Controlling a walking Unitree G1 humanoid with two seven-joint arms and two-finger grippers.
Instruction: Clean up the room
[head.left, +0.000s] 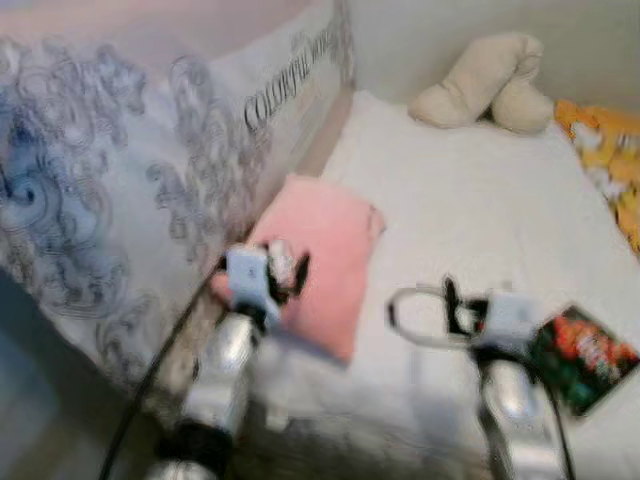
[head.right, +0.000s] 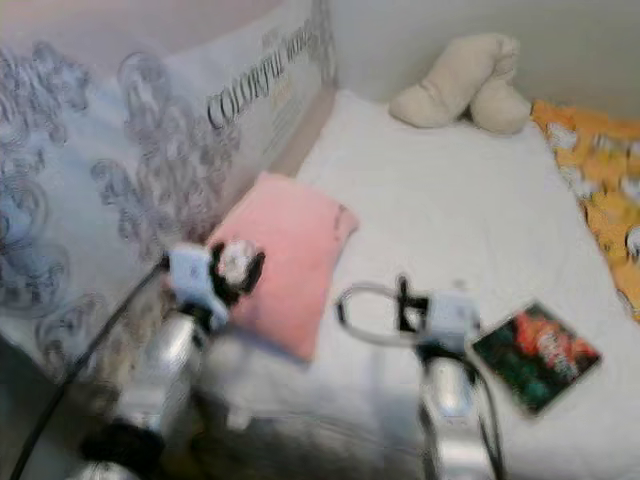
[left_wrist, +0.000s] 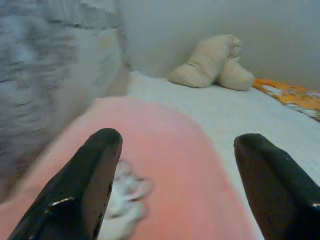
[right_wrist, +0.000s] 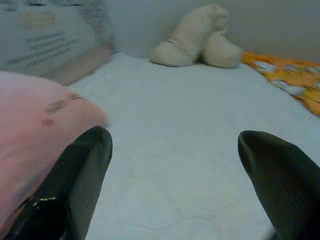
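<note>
A pink pillow (head.left: 325, 250) lies on the white sheet (head.left: 470, 210) of a bed, close to its left side. My left gripper (head.left: 283, 272) hovers over the pillow's near left corner, and its black fingers (left_wrist: 95, 170) stand wide apart and open above the pink cloth. My right gripper (head.left: 452, 305) is to the right of the pillow, well above bare sheet. It is open too, with nothing between its fingers (right_wrist: 80, 170). A dark book with a red and green cover (head.left: 580, 355) lies just right of that gripper.
A beige plush toy (head.left: 485, 85) rests against the wall at the far end of the bed. An orange patterned blanket (head.left: 610, 160) runs along the right edge. A tall white panel with grey swirls and lettering (head.left: 120, 180) stands along the left side.
</note>
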